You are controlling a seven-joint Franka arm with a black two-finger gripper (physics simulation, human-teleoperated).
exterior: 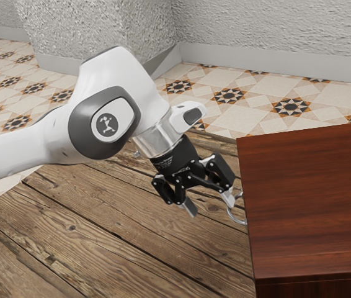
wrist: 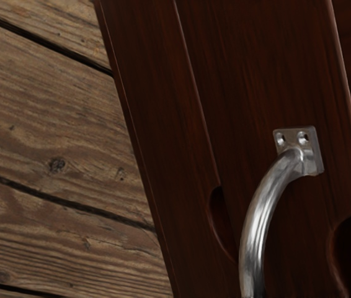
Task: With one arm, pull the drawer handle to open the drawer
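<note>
Worn floor planks (exterior: 88, 248) filled the lower left of the exterior view, giving way to patterned tiles (exterior: 275, 93) and a rough wall (exterior: 275, 25) along the top. A dark red cabinet (exterior: 312, 205) stood at the lower right. The arm (exterior: 101, 124) came in from the exterior view's left and reached toward the cabinet's near face, probably because the handle could only be approached from that side.

The gripper (exterior: 209, 203) sat near the frame's centre, tilted down toward the cabinet. Its fingers were spread wide and held nothing. The handle (exterior: 235, 211) lay just off the fingertip nearer the cabinet, at the cabinet's left edge, so it was not yet between the two fingers. The wide spread looked meant to leave room for the bar to slip in before closing.

In the wrist view the handle (wrist: 265, 211) was a curved metal bar fixed to the drawer (wrist: 256, 74) by a small screwed plate (wrist: 296, 146). It bowed away from the dark wood, leaving space for a finger behind it. Two dark patches on the wood either side of the bar seemed to be rounded recesses cut in the drawer. I judged the drawer not yet pulled, though I could not tell for certain whether it was fully shut.
</note>
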